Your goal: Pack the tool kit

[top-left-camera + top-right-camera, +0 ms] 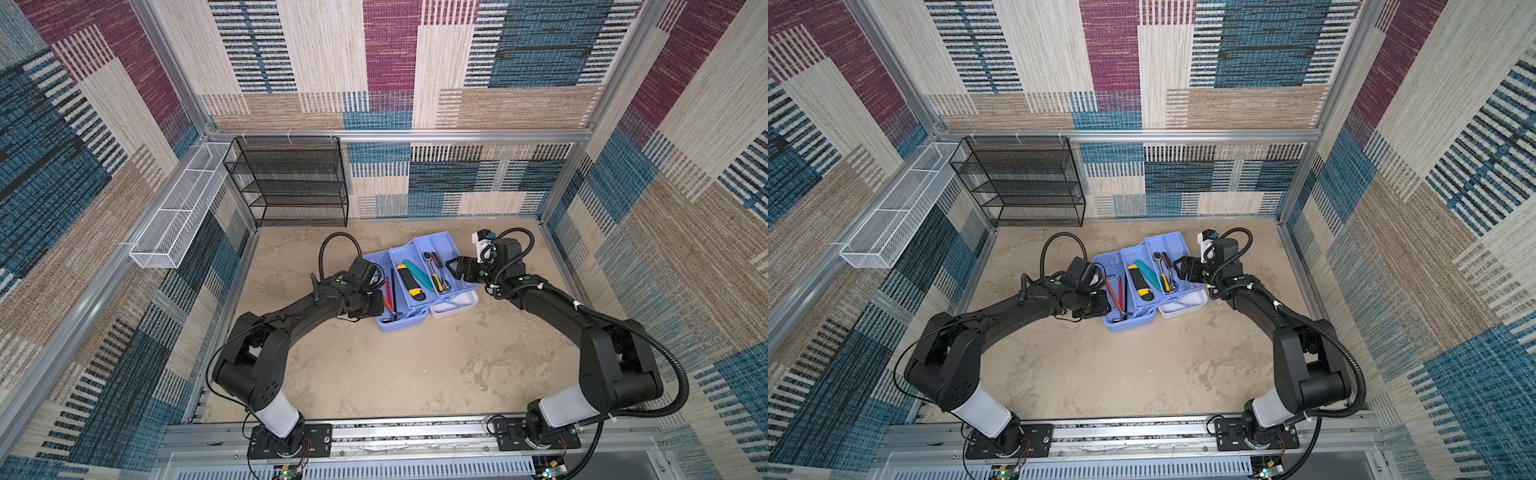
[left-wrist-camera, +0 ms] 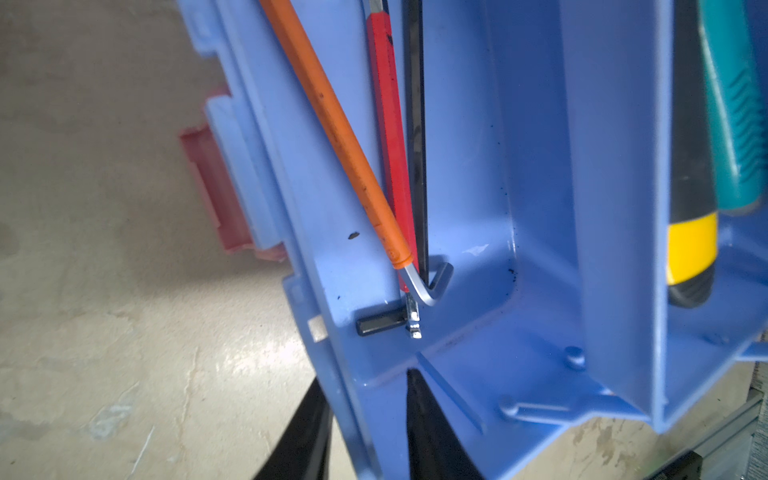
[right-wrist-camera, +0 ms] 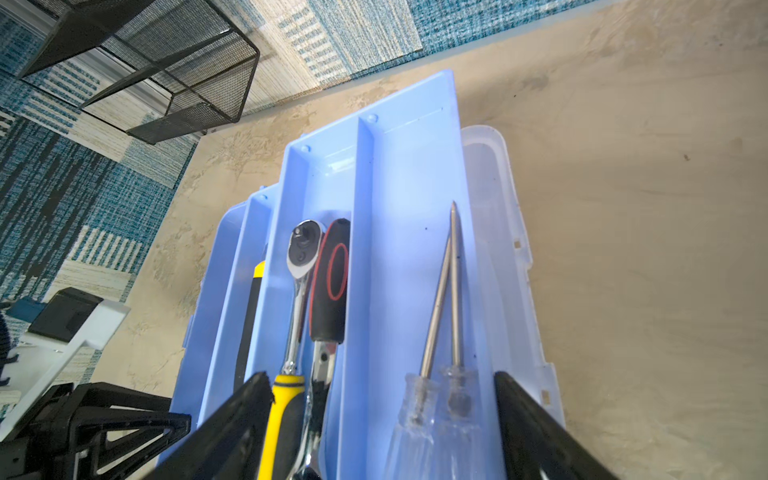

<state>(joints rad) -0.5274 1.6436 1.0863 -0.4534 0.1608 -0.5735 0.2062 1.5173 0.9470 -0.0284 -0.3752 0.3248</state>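
Left gripper (image 2: 363, 380) clamped narrow on the tool kit (image 2: 540, 166) wall between its fingers, right gripper (image 3: 380, 376) jaws spread wide, both arms elbow-bent, wrists turned inward

The space is enclosed by walls (image 1: 324, 62) covered in a woven patchwork of beige, tan, blue and maroon blocks, many striped, as seen in both top views. The panels are held in an aluminium frame (image 1: 457, 135), one bar of which runs across the upper part of the frame. The lower centre is filled by a mottled beige floor (image 1: 415, 365). A black wire-mesh shelf rack (image 1: 291, 183) is set against the back wall, left of centre. A long white wire-mesh basket (image 1: 178, 216) is mounted along the left wall beside it. Everything is evenly lit.
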